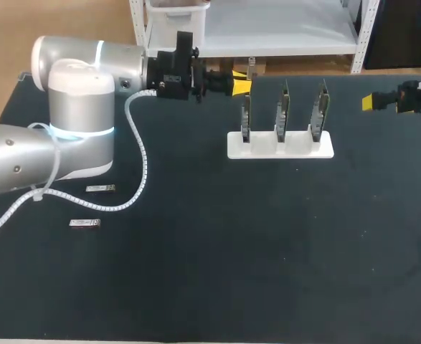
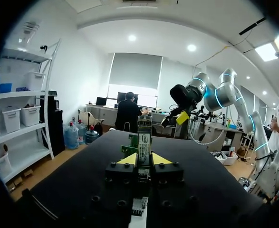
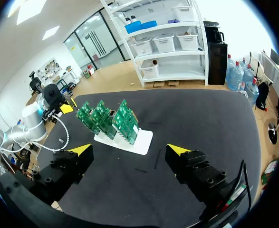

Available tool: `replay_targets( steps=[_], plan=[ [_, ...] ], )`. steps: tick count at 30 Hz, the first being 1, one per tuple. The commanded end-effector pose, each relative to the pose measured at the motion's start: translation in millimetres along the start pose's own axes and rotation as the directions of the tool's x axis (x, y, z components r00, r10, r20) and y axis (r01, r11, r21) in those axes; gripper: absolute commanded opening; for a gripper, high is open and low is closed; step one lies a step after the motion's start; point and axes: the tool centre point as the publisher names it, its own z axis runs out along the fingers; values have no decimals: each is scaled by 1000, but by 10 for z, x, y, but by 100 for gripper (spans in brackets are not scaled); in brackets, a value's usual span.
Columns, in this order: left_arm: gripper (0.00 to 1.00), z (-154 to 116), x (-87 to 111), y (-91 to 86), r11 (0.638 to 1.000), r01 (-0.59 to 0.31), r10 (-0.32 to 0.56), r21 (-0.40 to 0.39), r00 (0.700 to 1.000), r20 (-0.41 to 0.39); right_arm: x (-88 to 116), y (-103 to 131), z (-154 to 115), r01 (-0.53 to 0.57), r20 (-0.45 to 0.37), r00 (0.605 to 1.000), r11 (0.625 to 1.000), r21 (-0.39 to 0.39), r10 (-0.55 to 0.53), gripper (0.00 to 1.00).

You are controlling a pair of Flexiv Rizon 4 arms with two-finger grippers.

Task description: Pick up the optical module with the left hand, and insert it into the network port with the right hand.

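My left gripper point(image 1: 242, 86) hovers at the table's far edge, just behind the leftmost board, shut on a silver optical module point(image 1: 252, 67) that stands upright between its yellow tips. The left wrist view shows that module point(image 2: 144, 135) clamped in the left gripper point(image 2: 144, 160), with my right arm point(image 2: 189, 95) ahead across the table. Three green network boards point(image 1: 282, 115) stand in a white holder point(image 1: 280, 145). My right gripper point(image 1: 374, 102) hangs at the far right, open and empty. In its own view the right gripper point(image 3: 129, 152) faces the boards point(image 3: 108, 118) from a distance.
Two spare modules lie on the black mat at the left, one point(image 1: 100, 188) nearer the arm and one point(image 1: 84, 223) closer to the front. My left arm's white cable point(image 1: 140, 154) loops over the mat. The white holder point(image 3: 141, 138) sits toward the back of the table.
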Motion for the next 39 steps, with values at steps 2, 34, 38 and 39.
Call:
replay_targets(
  steps=[2,34,38,39],
  plan=[
    [0,3,4,-9,1000,0,0,-4,1000,1,-118,44,13,84,6,996,996,-30,-84,100],
    [0,3,4,-9,1000,0,0,-4,1000,1,-916,957,682,515,165,579,200,-834,-799,100],
    [0,3,4,-9,1000,0,0,-4,1000,1,-922,1042,787,510,178,564,171,-843,-806,100],
    [0,3,4,-9,1000,0,0,-4,1000,1,-924,1062,813,500,183,559,152,-853,-809,100]
  ],
)
